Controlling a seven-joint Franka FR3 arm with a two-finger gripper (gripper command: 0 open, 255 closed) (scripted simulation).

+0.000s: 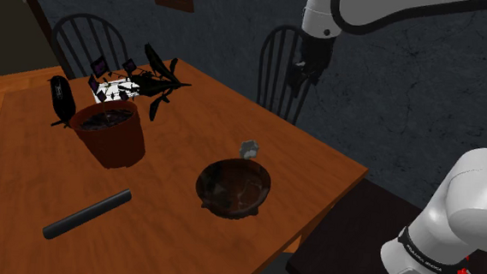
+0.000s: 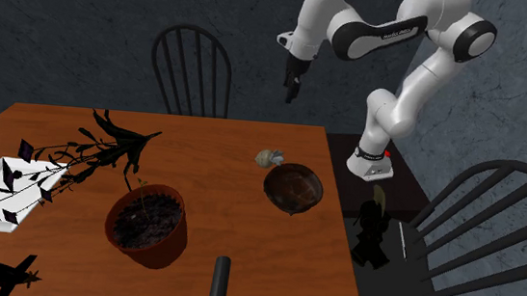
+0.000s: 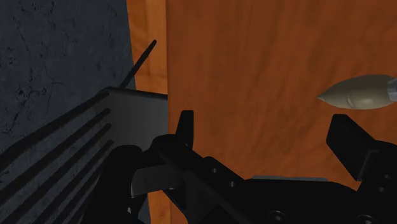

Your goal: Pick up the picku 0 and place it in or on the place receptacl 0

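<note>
Two black fingers [image 3: 184, 130] of the gripper [image 1: 303, 82] stand spread and empty, high over the wooden table's [image 1: 318, 157] far edge, by a dark chair [image 1: 278, 65]. The small grey shell-like object [image 1: 250, 147] lies on the table just beside the dark bowl [image 1: 207, 180], near the edge facing the stand.

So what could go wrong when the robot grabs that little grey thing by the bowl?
The small grey thing lies close beside the dark bowl, so the open gripper might knock the bowl. It looks small and rounded, so it could slip out. The gripper hangs by a chair and might clip it coming down.
</note>
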